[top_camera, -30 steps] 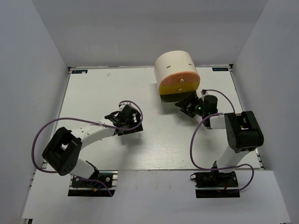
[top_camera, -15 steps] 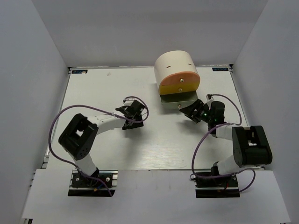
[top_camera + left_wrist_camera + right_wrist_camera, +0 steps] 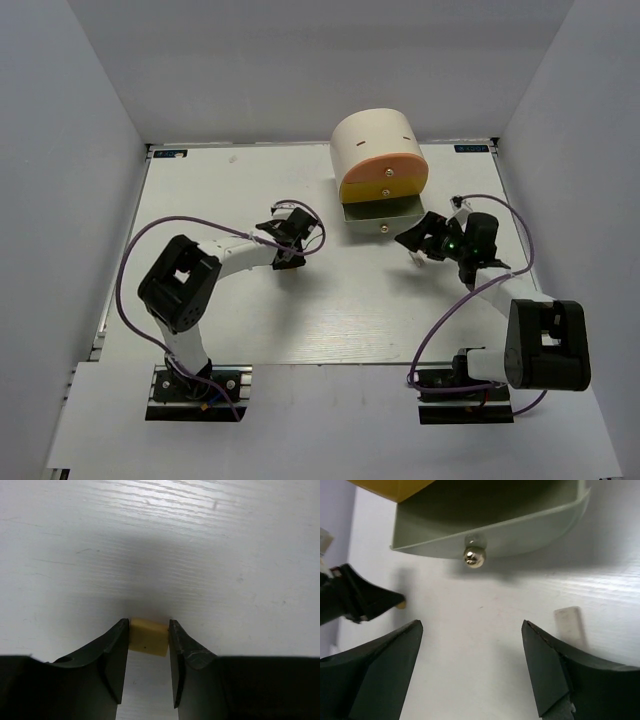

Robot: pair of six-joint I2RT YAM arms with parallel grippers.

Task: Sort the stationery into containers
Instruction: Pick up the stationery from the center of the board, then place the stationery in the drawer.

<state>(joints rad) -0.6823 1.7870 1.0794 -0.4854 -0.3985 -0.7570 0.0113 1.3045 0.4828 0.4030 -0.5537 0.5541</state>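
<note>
- The left gripper [image 3: 290, 224], near the middle of the counter, pinches a small tan eraser [image 3: 148, 639] between its fingers.
- The open grey-green drawer [image 3: 378, 211] of the cream drum unit [image 3: 372, 140] lies to that gripper's right, toward the far right corner.
- The right gripper [image 3: 471, 623] is spread wide and empty, facing the drawer's knob [image 3: 474, 556] and nearer to it than the left.

The white wood-grain table [image 3: 330, 320] carried the cream drum unit [image 3: 372, 140] at its far edge, right of centre. A pale eraser [image 3: 568, 622] lay flat nearer the right edge, a tan eraser [image 3: 148, 637] left of centre.
</note>
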